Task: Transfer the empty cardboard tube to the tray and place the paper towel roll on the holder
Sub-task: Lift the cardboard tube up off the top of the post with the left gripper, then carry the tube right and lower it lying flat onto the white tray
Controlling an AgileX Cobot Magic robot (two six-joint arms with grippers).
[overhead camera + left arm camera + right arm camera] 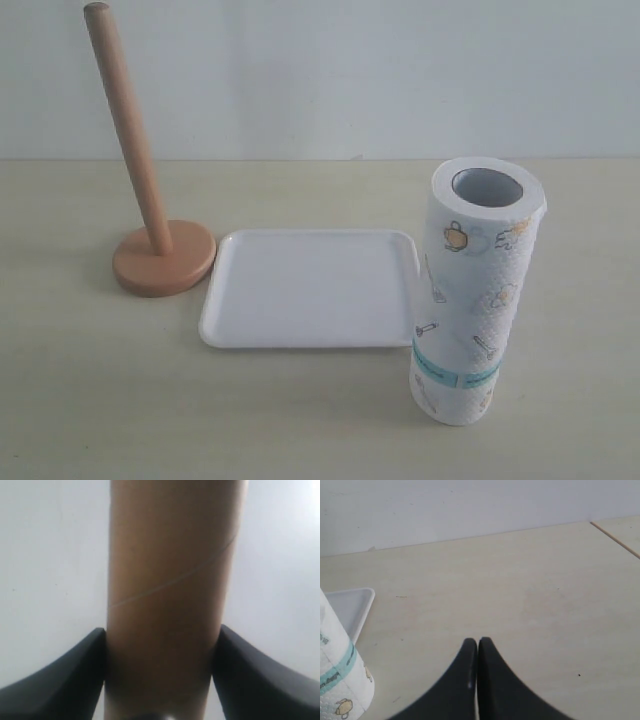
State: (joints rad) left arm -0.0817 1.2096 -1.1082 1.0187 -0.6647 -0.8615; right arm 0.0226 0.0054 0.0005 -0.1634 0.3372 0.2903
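Grip first: the empty cardboard tube (170, 580) is clamped between the left gripper's (161, 635) dark fingers (65, 675), one on each side. Its long axis runs straight out from the wrist, crosswise to the jaw line. Neither tube nor left arm is seen in the exterior view, so the bearing to the tray cannot be told.

The right gripper (478, 642) is pressed shut with nothing held, over bare tabletop (520, 580). The roll and a tray corner are caught in its wrist view, so the right arm is judged nearer the roll.

In the exterior view, the paper towel roll (478, 290) stands upright nearest the camera, at 4 o'clock from the tray (310, 290), just beside it. The tray is empty. Farther back, at 10 o'clock, the holder (163, 258) is found with its dowel bare.

Next, the tube is likely to be laid flat on the tray.
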